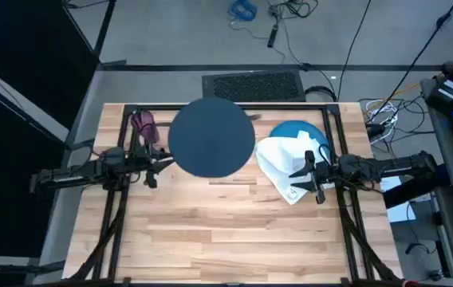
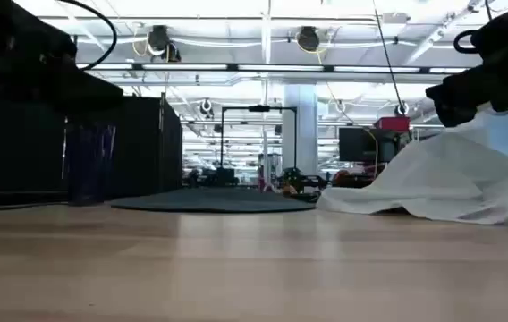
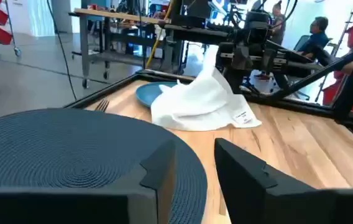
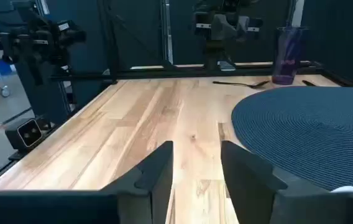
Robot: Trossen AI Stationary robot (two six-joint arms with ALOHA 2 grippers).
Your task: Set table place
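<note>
On the worktop, the dark blue mat lies centre-back, white napkin draped over the blue plate beside it. Left claw and right claw hover with fingers parted, empty.

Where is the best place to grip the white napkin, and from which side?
Probably the raised peak of the white napkin, pinched from above. It lies crumpled, partly over the blue plate, and its folds stand up there. The right gripper hovers open just beside it.
</note>
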